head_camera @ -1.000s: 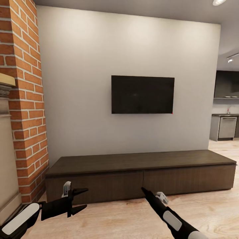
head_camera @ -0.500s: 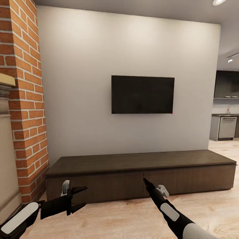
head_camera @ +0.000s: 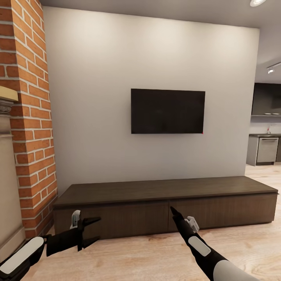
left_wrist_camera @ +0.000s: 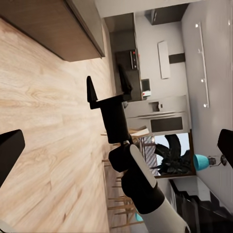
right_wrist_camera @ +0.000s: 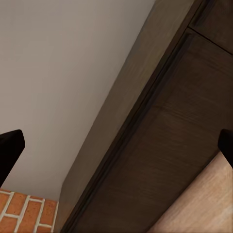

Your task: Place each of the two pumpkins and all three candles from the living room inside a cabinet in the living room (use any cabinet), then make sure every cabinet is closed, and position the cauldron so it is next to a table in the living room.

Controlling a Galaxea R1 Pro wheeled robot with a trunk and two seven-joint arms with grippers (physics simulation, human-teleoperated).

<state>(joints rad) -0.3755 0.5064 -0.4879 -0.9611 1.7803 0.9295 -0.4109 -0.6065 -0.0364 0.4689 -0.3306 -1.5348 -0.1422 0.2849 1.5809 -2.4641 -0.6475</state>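
The closed cabinet [head_camera: 166, 207] against the wall is being faced with the left gripper [head_camera: 90, 231] spread and empty, the right gripper [head_camera: 172, 211], also spread, being aimed at the drawer seam, likely for opening.

Television [head_camera: 168, 111]: you have a dark, switched-off flat screen on the grey wall [head_camera: 117, 70], with a tiny red light at its lower right corner.
Brick column [head_camera: 29, 117]: red brick runs floor to ceiling at your left, meeting the grey wall at its left edge.
Mantel [head_camera: 7, 99]: a pale stone ledge juts out at the far left, just beside the brick.
Floor [head_camera: 148, 257]: light wood planks lie ahead of you.
Kitchen [head_camera: 267, 132]: at your far right, dark cupboards hang above a counter, with a steel dishwasher [head_camera: 267, 150] below.
Ceiling lights [head_camera: 256, 2]: one round lamp is lit at the top right corner.
Fridge [left_wrist_camera: 160, 119]: your left wrist view shows a steel one, with a teal lamp [left_wrist_camera: 201, 162] near it.
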